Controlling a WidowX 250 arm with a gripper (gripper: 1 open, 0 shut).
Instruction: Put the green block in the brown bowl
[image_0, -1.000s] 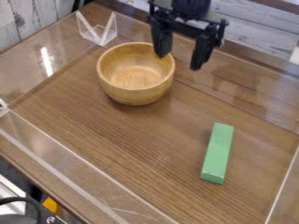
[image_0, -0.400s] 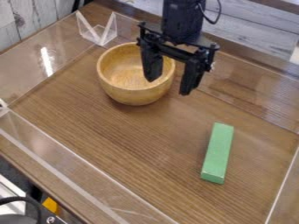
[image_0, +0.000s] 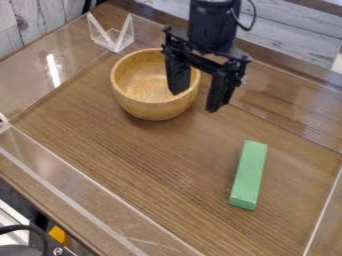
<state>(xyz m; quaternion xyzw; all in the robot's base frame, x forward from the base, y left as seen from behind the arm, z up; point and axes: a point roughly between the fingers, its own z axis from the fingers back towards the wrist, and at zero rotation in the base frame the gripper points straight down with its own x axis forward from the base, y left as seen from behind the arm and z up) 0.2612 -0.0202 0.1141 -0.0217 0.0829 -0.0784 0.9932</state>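
The green block (image_0: 249, 173) lies flat on the wooden table at the lower right, its long side running roughly front to back. The brown bowl (image_0: 154, 84) stands upright at the upper middle with nothing visible inside. My gripper (image_0: 199, 87) hangs pointing down just right of the bowl, above its right rim and well up-left of the block. Its two dark fingers (image_0: 221, 92) stand wide apart with nothing between them, so it is open.
A clear plastic piece (image_0: 110, 31) stands behind the bowl at the upper left. Low clear walls (image_0: 80, 175) border the wooden table at the left and front edges. Pale planks lie beyond the back edge.
The gripper has moved down and left in the picture, from behind the bowl's right side to beside its right rim, rolling a little. Block and bowl have not moved.
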